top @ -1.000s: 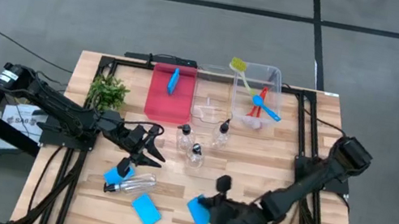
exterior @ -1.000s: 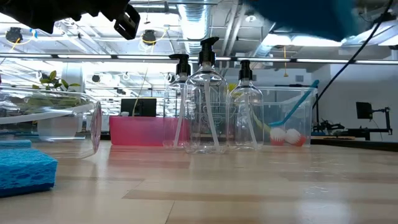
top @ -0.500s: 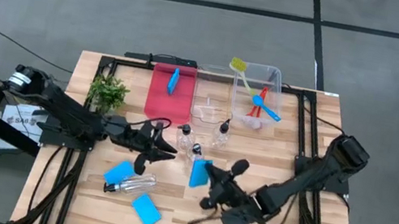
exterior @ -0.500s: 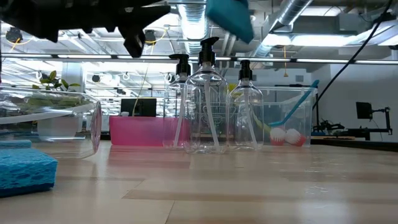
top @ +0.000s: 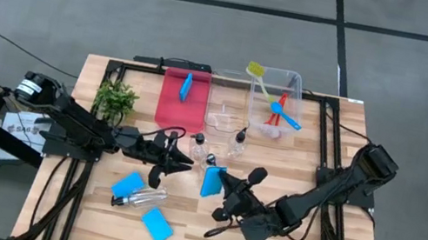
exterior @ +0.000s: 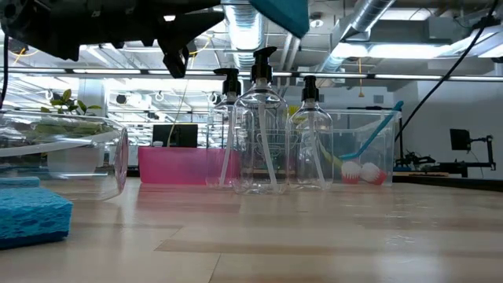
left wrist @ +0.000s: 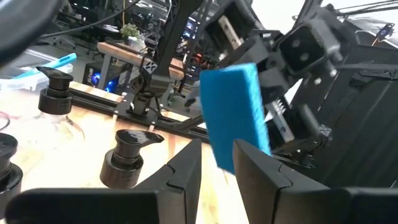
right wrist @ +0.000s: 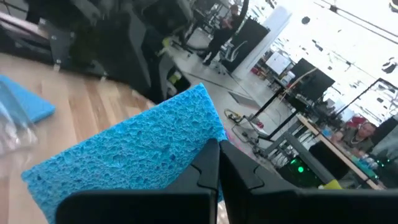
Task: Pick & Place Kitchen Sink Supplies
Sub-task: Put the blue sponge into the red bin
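Right end effector sits near the tabletop centre, fingers pressed together on a blue sponge, pinching it upright above the wood, just at four o'clock from the three pump bottles. Left end effector hangs at nine o'clock of those bottles, fingers parted a little with nothing between them, pointing at the raised sponge. Toward seven o'clock, two more sponges flank a toppled clear bottle. Up at eleven, a red tray carries one sponge, and the clear bin at one o'clock holds the brushes.
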You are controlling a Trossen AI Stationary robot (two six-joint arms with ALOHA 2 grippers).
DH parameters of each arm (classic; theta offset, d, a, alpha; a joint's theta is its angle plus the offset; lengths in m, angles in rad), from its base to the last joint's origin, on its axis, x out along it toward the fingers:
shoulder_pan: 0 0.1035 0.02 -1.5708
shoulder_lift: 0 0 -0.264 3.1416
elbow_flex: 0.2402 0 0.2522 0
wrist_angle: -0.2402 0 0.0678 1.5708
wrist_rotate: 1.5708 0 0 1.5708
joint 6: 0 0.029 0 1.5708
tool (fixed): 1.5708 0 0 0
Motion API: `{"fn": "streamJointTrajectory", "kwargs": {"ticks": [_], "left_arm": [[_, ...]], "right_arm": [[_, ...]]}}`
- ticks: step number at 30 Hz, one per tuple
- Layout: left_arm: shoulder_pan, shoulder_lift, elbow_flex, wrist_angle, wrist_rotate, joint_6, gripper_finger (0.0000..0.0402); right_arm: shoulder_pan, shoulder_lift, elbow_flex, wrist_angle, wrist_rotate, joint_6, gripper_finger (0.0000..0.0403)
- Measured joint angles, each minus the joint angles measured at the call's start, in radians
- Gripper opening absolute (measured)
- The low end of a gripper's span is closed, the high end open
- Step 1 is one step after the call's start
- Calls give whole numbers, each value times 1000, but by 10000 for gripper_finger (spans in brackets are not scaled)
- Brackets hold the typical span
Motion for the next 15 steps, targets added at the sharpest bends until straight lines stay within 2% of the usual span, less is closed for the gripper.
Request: {"fn": "streamJointTrajectory", "kwargs": {"ticks": [7, 15], "left_arm": [[0, 0, 1, -1, -4, 2, 94], [0, 0, 1, 0, -4, -25, 94]], "right_arm": [[-11, 0, 0, 144, -1, -179, 0], [-84, 0, 0, 152, -36, -199, 0]]}}
